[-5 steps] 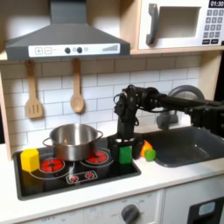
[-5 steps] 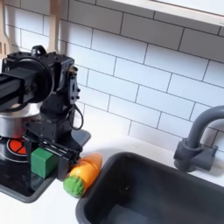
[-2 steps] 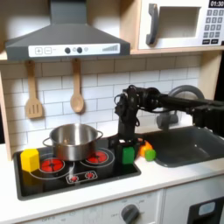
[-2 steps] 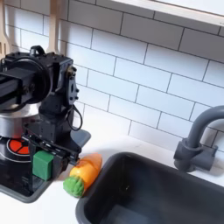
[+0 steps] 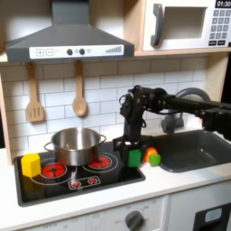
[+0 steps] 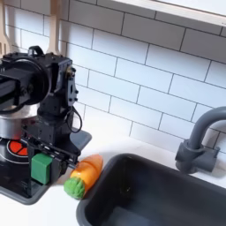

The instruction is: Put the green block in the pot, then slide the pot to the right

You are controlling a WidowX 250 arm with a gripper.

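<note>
In the first exterior view, tool [image 5: 133, 150] down at the hob's [image 5: 54, 188] right end, directly over the green block [image 5: 134, 158], black arm reaching in from the first exterior view's right; whether the fingers are closed on the block or only around it cannot be told at this size. Block at the right edge of the hob, apparently resting on it or barely above. Just right of it, carrot toy [image 5: 152, 157] lying on the bench [image 5: 176, 180], close to the sink [image 5: 194, 149]. Pot [image 5: 75, 143] standing at the back of the hob, between the two burners, well left of the block, upright and open. Yellow block [image 5: 32, 165] at the hob's left edge. In the second exterior view, tool [image 6: 46, 155] seen from the side, fingers [image 6: 57, 151] straddling the green block [image 6: 41, 165], jaws narrow and seemingly against its sides, though true contact cannot be told. Block near the hob's [image 6: 11, 181] front corner. Carrot toy [image 6: 81, 176] lying just beside it toward the second exterior view's right, green end forward, next to the sink [image 6: 141, 192]. Pot [image 6: 11, 123] partly hidden behind the arm at the second exterior view's left edge.
</note>
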